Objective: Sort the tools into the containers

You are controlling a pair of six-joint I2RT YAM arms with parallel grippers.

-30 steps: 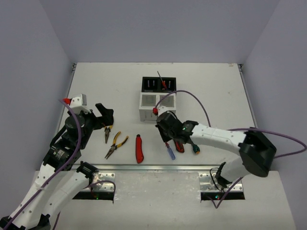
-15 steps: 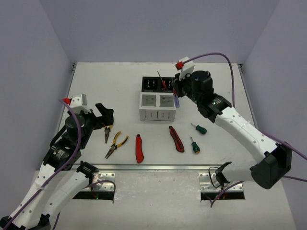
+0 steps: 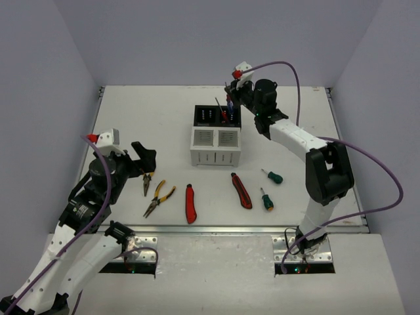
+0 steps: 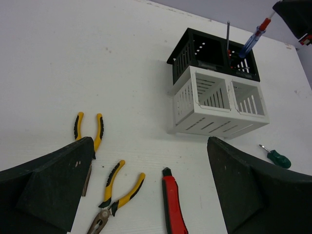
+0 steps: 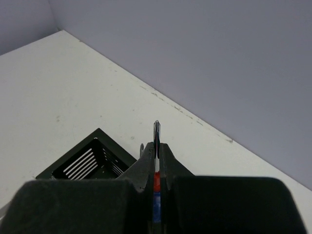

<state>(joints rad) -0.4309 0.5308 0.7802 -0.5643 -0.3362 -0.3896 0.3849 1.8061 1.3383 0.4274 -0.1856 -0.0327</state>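
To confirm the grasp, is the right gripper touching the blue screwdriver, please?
Touching: the right wrist view shows the right gripper clamped on the blue screwdriver.

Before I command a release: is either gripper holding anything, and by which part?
The right gripper pinches the blue-handled screwdriver by its upper end, with the handle pointing down into the black box. The left gripper is open and holds nothing.
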